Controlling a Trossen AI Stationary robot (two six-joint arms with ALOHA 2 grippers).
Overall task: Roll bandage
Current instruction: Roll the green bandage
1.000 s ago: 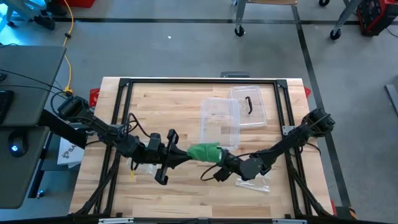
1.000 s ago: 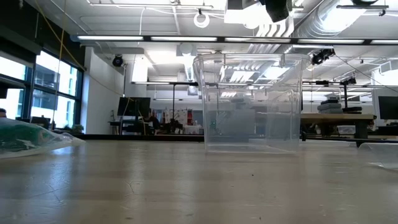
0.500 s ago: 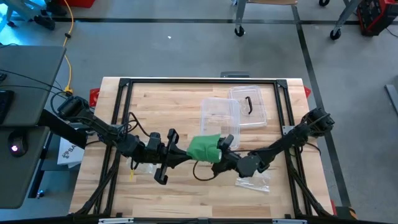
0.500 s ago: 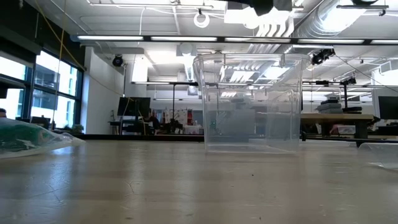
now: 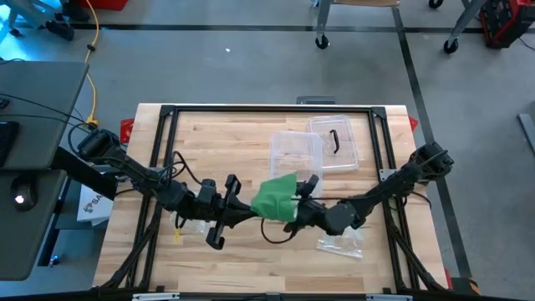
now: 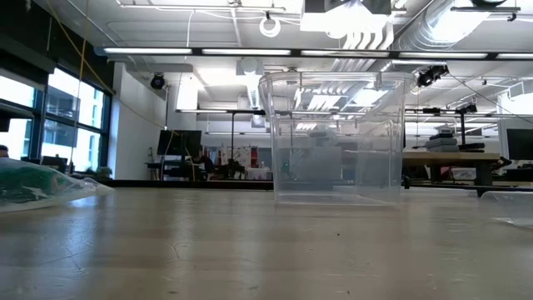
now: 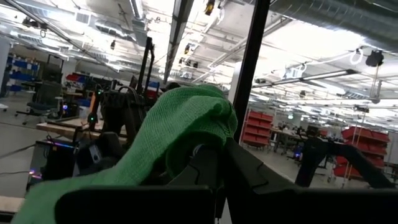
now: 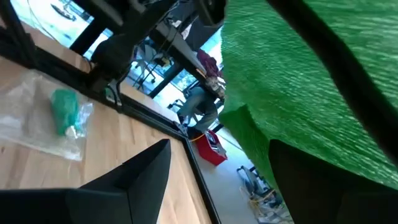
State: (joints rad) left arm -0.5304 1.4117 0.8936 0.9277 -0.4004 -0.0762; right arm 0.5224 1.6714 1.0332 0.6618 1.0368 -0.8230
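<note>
Since earlier the right gripper, jaws apart, rose along the green bandage pinched by the left gripper; the clear tub holds nothing.

Bright workshop, strip lights overhead

The green bandage has spread from a narrow bunched strip into a wider sheet toward the table's far edge; the right gripper has shifted slightly toward that edge too, turning upward.
</note>
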